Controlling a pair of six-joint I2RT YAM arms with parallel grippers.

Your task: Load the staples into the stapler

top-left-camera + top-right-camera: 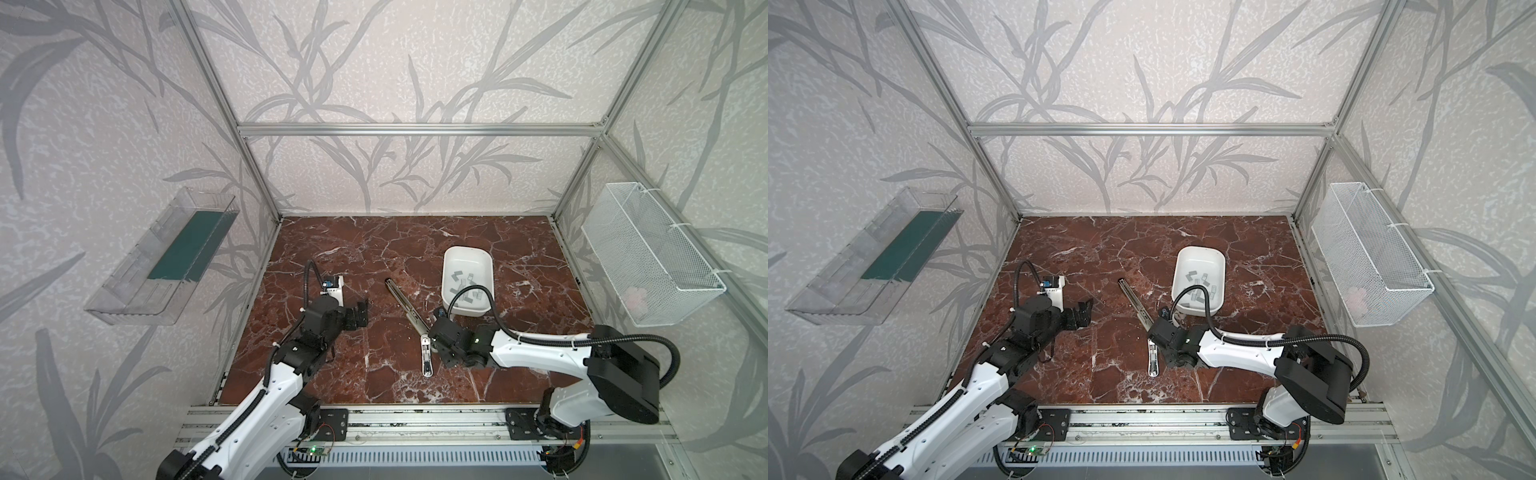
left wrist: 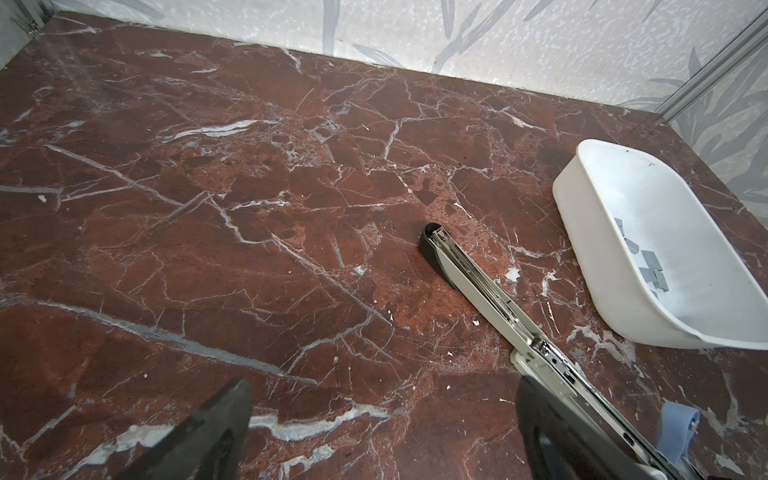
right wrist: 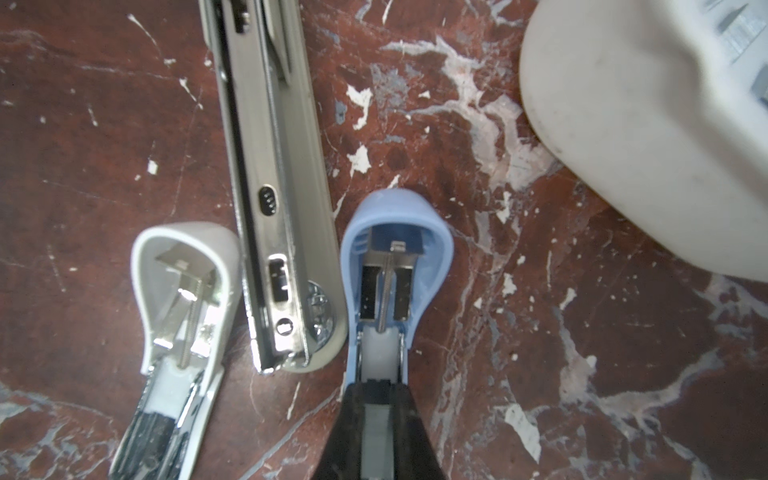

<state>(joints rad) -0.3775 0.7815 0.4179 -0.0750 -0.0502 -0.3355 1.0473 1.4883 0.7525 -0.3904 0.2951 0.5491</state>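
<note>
Both grippers sit left of the white tub (image 1: 467, 252) where the staples (image 1: 455, 275) lie: the left gripper (image 1: 360, 314), jaws wide apart, well off; the right gripper (image 3: 379, 392), clamped on a staple strip at the opened blue stapler (image 3: 395, 208), just beside it, clearly nearer.

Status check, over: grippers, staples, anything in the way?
Left gripper open, empty. Right gripper shut on staple strip at opened blue stapler. Staples in white tub. Long stapler lies close beside blue one.

I see the counter (image 2: 208, 166) as polished red-brown marble, veined white — the tub (image 2: 590, 249) is smooth matt white plastic, the staples (image 2: 648, 257) dull grey metal, the long stapler (image 3: 274, 145) bright chrome, the blue stapler (image 3: 399, 203) smooth plastic.
</note>
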